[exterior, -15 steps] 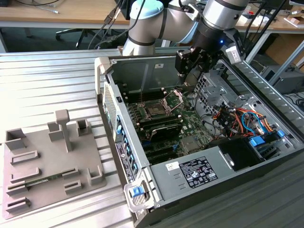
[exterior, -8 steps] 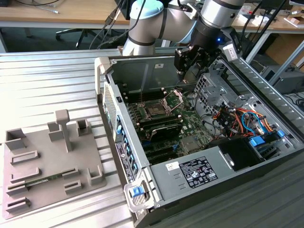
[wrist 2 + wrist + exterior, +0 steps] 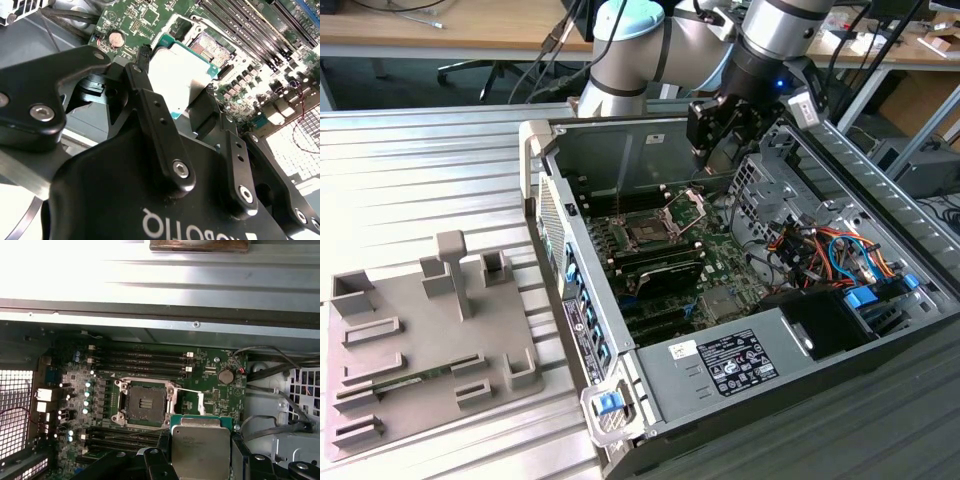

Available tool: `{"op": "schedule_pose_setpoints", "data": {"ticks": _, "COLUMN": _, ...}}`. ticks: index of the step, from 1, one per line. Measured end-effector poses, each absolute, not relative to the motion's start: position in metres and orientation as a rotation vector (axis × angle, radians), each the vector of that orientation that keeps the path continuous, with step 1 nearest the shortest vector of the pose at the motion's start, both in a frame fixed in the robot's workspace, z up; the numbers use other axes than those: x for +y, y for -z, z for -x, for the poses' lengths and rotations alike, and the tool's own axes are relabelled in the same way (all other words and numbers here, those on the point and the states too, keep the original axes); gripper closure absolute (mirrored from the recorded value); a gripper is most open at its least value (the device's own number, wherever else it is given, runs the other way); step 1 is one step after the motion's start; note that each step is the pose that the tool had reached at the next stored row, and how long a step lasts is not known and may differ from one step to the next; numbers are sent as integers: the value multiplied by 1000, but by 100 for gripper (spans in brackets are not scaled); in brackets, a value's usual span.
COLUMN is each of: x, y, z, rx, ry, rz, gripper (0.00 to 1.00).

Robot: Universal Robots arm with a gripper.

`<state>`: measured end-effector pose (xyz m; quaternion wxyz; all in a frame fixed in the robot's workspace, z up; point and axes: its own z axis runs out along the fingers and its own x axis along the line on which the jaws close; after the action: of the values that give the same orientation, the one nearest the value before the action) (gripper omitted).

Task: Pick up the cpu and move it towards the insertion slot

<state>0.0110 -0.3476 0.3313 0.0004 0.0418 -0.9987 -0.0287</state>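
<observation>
My gripper [image 3: 718, 128] hangs inside the open computer case, above the back of the green motherboard. In both wrist views it is shut on the cpu [image 3: 200, 442], a flat silvery square with a thin green rim, gripped by its edges between the black fingers [image 3: 150, 107]. The cpu [image 3: 175, 70] is lifted clear of the board. The insertion slot [image 3: 145, 402] is a dark square socket in a silver frame, and it lies bare beside and below the held chip. Its metal load plate [image 3: 686, 206] is swung open. In the exterior view the insertion slot [image 3: 645, 233] lies toward that view's left of the gripper.
Long black memory slots [image 3: 140, 360] flank the socket. A metal drive cage [image 3: 760, 180], coloured cables [image 3: 825, 250] and a power supply [image 3: 720, 360] crowd the case on the exterior view's right. A grey plastic tray [image 3: 420, 340] with a green memory stick [image 3: 415, 379] sits on the exterior view's left.
</observation>
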Motion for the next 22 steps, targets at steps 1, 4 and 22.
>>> {"op": "schedule_pose_setpoints", "data": {"ticks": 1, "x": -347, "y": -331, "z": -11, "rx": -3137, "ry": 90, "rz": -131, "gripper": 45}}
{"op": "schedule_pose_setpoints", "data": {"ticks": 4, "x": -346, "y": -330, "z": -12, "rx": -3137, "ry": 90, "rz": -131, "gripper": 45}}
{"op": "schedule_pose_setpoints", "data": {"ticks": 22, "x": -337, "y": -325, "z": -17, "rx": -3137, "ry": 90, "rz": -131, "gripper": 45}}
